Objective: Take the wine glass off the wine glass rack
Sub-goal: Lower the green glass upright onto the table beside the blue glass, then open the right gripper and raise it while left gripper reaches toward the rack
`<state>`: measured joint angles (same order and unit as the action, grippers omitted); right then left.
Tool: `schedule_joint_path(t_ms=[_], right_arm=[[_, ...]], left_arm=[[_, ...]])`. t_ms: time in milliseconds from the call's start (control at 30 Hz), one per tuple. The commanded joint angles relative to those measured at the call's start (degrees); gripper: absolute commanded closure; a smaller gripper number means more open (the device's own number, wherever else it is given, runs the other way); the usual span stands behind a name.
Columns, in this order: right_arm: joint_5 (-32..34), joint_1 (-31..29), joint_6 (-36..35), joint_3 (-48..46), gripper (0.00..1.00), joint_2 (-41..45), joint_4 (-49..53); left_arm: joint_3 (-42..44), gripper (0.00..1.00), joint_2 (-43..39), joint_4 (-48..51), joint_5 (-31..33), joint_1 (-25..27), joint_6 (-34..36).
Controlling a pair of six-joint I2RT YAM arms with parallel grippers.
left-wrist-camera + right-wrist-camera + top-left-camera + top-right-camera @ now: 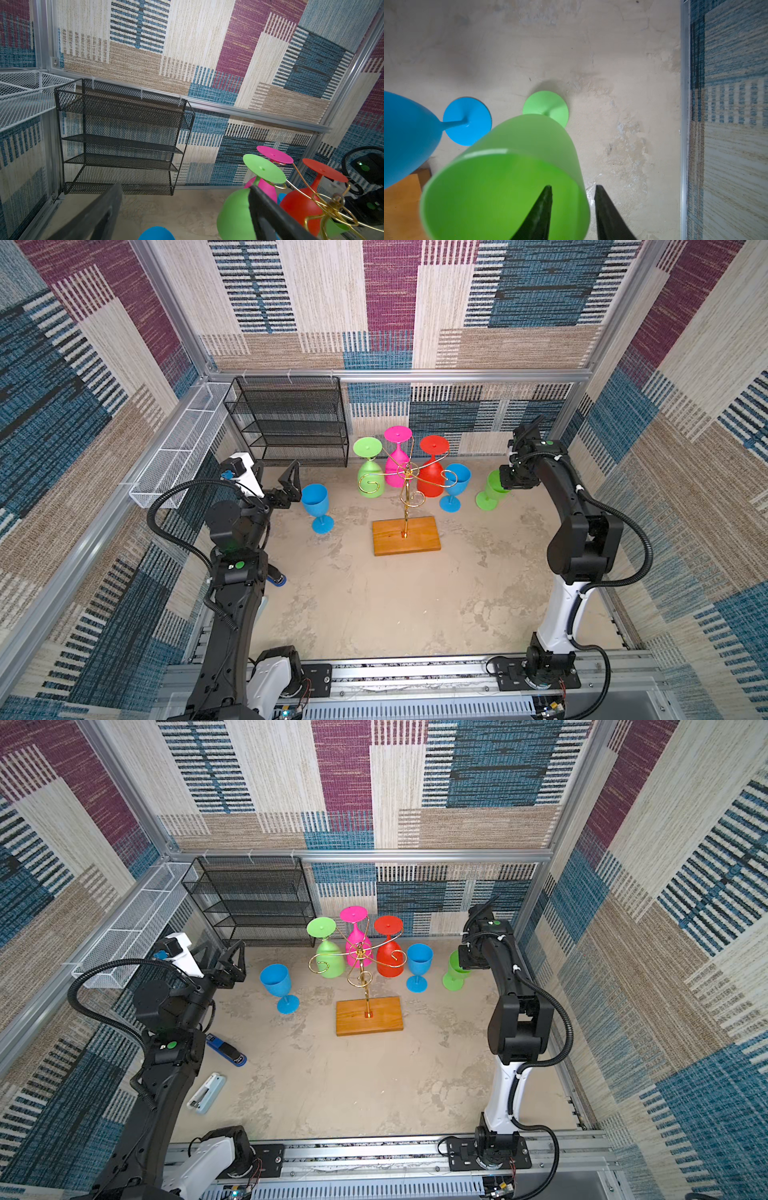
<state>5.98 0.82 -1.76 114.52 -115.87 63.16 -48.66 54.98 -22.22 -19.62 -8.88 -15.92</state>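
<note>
Black fingers (542, 207) of the right gripper (572, 187) stood apart astride the rim of the translucent lime-green plastic wine glass (519, 135). One was inside the bowl and one outside, with a gap showing between the inner finger and the wall. That glass stood upright on the mottled beige tabletop (374, 593), off the thin gold wire wine glass rack (406, 506) and to its right, just beside a blue plastic goblet (457, 483). On the rack's curled arms a green glass (370, 483), a pink glass (395, 466) and a red glass (430, 481) hung bowl-down above the rectangular orange-brown wooden base (415, 539). The left gripper (291, 491) was spread wide and empty, near a second blue goblet (315, 499) on the rack's left.
</note>
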Motion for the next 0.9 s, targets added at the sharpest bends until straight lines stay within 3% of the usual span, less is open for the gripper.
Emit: schedule_joint_path(t_ms=[0,200,367,533,700,867], right_arm=[[-1.5,0.1,0.7,2.9,0.58,-0.6,0.0],[-3.5,0.0,1.2,6.6,0.52,-0.1,-1.8],[-11.1,0.0,2.6,4.2,0.47,7.7,-9.6],[-21.6,0.1,5.9,-10.4,0.24,23.8,-27.4],[-31.4,0.0,11.6,-29.5,0.02,38.8,-46.8],[-37.2,0.1,15.3,-36.4,0.01,44.3,-53.1]], left_arm=[[0.2,0.03,-0.2,-1.6,1.2,-0.2,1.5],[-0.5,0.03,0.0,0.2,2.4,-0.2,0.8],[-5.3,0.06,2.1,7.1,0.1,-0.2,-1.9],[-14.3,0.14,6.9,18.7,-9.2,-0.2,-5.8],[-21.8,0.23,14.2,25.5,-24.0,0.4,-11.7],[-27.3,0.26,20.3,31.3,-28.8,5.3,-14.6]])
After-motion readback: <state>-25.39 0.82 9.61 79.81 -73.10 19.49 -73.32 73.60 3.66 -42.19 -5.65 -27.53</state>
